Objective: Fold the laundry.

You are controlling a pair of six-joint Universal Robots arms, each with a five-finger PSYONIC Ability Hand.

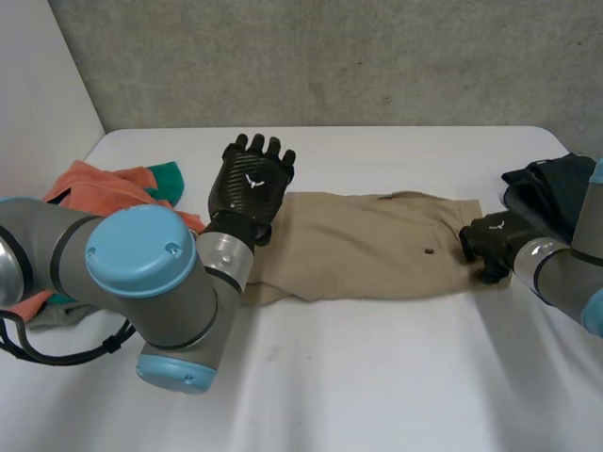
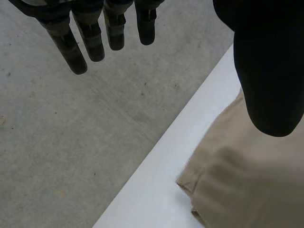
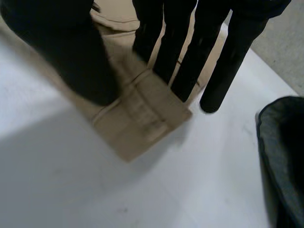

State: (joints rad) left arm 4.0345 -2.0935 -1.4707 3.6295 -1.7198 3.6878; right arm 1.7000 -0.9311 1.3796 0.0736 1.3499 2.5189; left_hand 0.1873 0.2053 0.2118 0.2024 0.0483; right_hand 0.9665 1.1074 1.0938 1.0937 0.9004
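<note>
Khaki garment (image 1: 367, 245), trousers or shorts by the look, lies stretched across the middle of the white table (image 1: 377, 386) as a flat, long band. It seems to be halved lengthwise, so by my reading the step in hand is the crosswise fold that brings one end over onto the other. The right hand (image 1: 492, 243) is down at the band's right end, by a stitched edge. In its wrist view its fingers (image 3: 190, 66) are straight, with their tips on the cloth near the corner and one tip on bare table just beside it. The thumb is spread apart over the cloth, nothing looks pinched, and the edge lies flat. The left hand (image 1: 250, 179) hangs raised above the band's other end, its fingers (image 2: 90, 40) straight and spread, holding nothing. An orange pile (image 1: 104, 193) sits by the left arm, and a dark garment (image 1: 551, 188) lies just beyond the right hand. The next move likely calls for the right hand to close thumb and fingers on its end through every layer, lest the layers part, while the left stays raised
</note>
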